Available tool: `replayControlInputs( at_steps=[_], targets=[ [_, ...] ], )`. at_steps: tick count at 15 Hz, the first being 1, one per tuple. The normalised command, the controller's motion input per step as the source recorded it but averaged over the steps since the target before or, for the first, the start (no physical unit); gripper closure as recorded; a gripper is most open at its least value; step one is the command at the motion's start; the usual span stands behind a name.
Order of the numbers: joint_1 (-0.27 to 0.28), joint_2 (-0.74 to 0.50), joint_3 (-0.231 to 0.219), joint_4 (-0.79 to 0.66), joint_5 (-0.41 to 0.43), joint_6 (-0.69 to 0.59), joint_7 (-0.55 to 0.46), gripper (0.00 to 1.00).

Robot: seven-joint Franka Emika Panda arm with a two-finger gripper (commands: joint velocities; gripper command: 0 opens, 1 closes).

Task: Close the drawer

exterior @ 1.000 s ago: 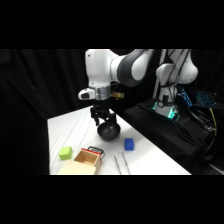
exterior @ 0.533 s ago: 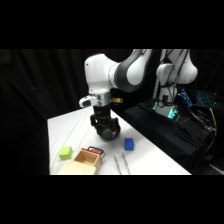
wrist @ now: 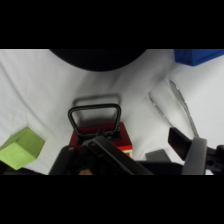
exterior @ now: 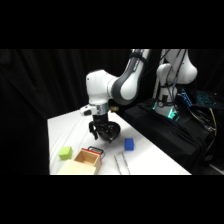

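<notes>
The drawer [exterior: 88,159] stands pulled out of its pale wooden cabinet [exterior: 74,168], orange-brown inside showing. Its red-trimmed front [wrist: 100,141] and black loop handle [wrist: 95,116] face the gripper. My gripper [exterior: 98,134] hangs just above and behind the drawer front. In the wrist view the gripper [wrist: 131,159] is open, its right finger [wrist: 194,154] well clear to the side, and the handle lies just ahead of the black linkage.
A green cube [exterior: 65,153] [wrist: 22,148] sits left of the drawer. A blue cube [exterior: 129,144] [wrist: 199,55] and metal tongs [exterior: 120,163] [wrist: 176,106] lie to its right. A black bowl [exterior: 112,131] [wrist: 100,59] sits behind the gripper.
The gripper has come a little left and lower, closer to the drawer front. The drawer and the cubes have not moved.
</notes>
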Motion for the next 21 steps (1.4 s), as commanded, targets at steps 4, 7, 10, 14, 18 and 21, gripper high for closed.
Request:
replayControlInputs(
  at_steps=[4,7,10,14,18,21],
  targets=[
    [-0.155,0.33,0.194,0.15,-0.063,0.4,-0.14,0.0],
    [-0.154,0.32,0.168,0.29,-0.212,0.27,-0.01,0.0],
    [-0.056,0.29,0.108,0.36,-0.292,0.17,0.13,0.0],
    [0.066,0.19,0.051,0.37,-0.298,0.07,0.23,0.0],
    [0.176,0.13,0.004,0.36,-0.279,0.01,0.28,0.0],
    [0.178,0.16,-0.012,0.39,-0.257,-0.05,0.25,0.0]
  ],
)
